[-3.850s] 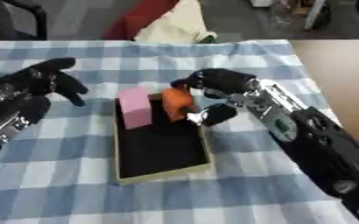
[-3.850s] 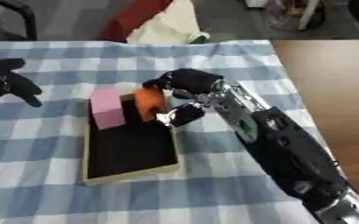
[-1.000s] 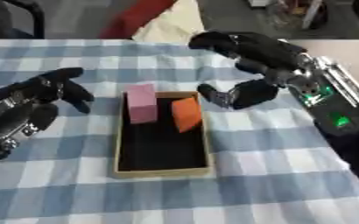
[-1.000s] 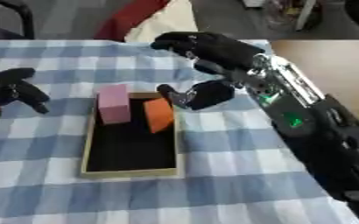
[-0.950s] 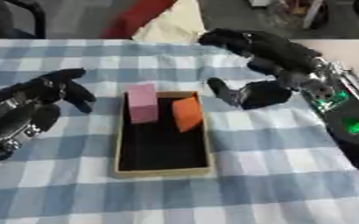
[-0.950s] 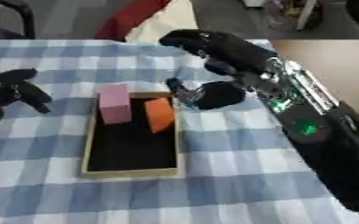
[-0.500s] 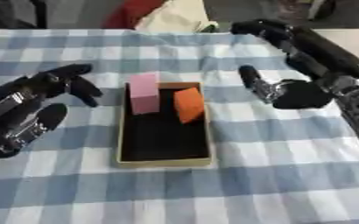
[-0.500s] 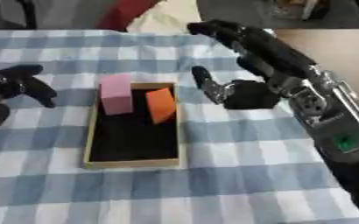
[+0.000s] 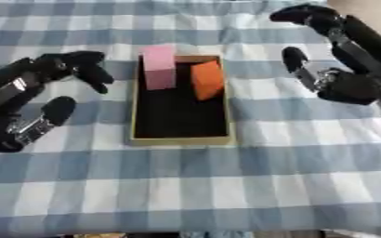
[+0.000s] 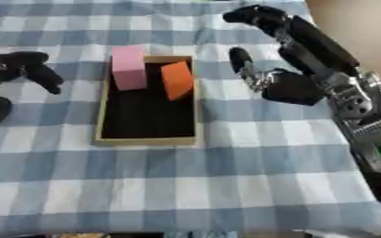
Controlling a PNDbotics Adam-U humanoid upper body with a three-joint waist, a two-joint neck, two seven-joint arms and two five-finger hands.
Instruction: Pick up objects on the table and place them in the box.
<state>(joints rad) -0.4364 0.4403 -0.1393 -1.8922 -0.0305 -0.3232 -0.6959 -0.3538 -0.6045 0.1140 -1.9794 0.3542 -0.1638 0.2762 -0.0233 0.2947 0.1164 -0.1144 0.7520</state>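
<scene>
Since a moment ago the right hand [image 10: 295, 86] has drawn back from the box [image 9: 180, 138] and hangs to its right, fingers [image 10: 263, 16] spread and holding nothing. Left of the box, the left hand [image 9: 19, 100] hovers above the checked table [image 9: 226, 186], fingers relaxed and empty; the left eye view shows its fingers and thumb, the right eye view only fingers. Inside the box's far end, a pink block [image 9: 159, 67] stands beside a tilted orange block [image 9: 208, 80].

A shallow wooden box [image 9: 180, 139] with a black floor is seen lying on the checked counter [image 9: 226, 186], with a pink block [image 9: 159, 68] and an orange block [image 9: 207, 80] leaned at its far end, side by side.
</scene>
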